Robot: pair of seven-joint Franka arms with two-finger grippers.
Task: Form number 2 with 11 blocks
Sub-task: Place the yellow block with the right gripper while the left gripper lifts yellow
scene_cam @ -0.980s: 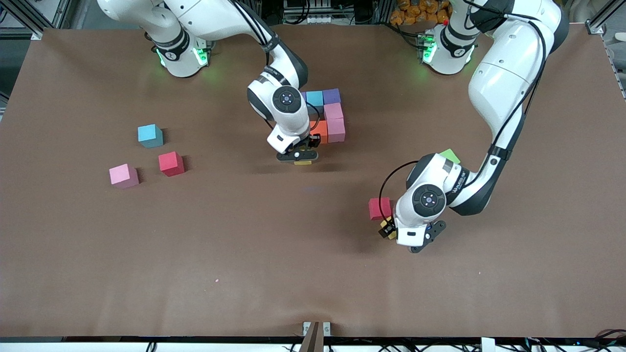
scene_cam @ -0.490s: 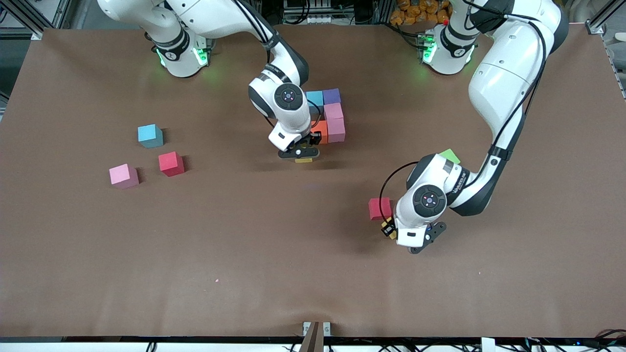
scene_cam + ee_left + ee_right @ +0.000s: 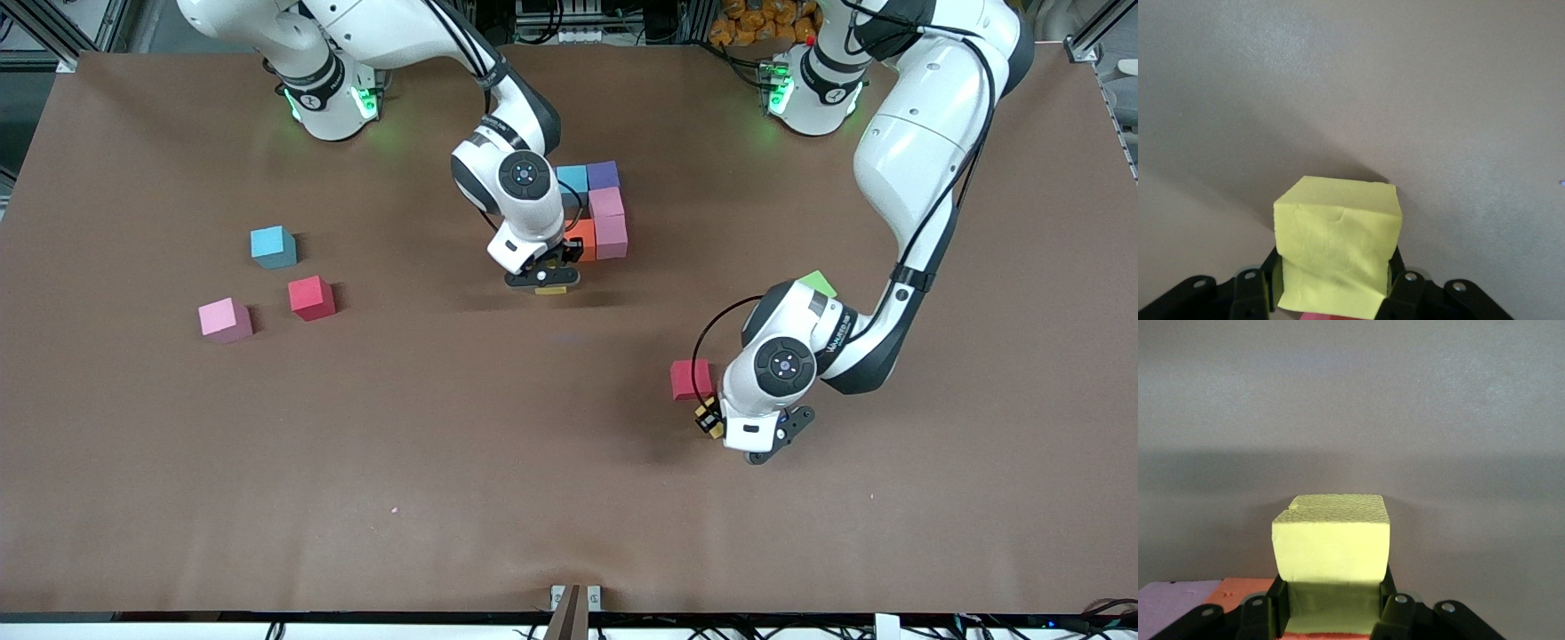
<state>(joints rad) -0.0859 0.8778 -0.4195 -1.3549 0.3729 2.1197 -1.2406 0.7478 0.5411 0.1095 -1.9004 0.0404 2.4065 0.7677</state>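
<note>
Left end effector (image 3: 1331, 300) clamping a matte yellow cube (image 3: 1337, 250), right end effector (image 3: 1331, 613) gripping another yellow cube (image 3: 1331, 547).

Right gripper (image 3: 1331, 613) clamped on yellow block (image 3: 1331, 550); orange block (image 3: 1245, 587) and purple block (image 3: 1175, 597) just beside, on brown table (image 3: 1351, 407).

A brown table (image 3: 444, 462) carries a cluster of sky blue, purple, pink and orange blocks (image 3: 597, 213), loose blue (image 3: 272, 246), red (image 3: 311, 297) and pink (image 3: 224, 319) cubes, another red cube (image 3: 689, 380) and a green cube (image 3: 818, 284).
</note>
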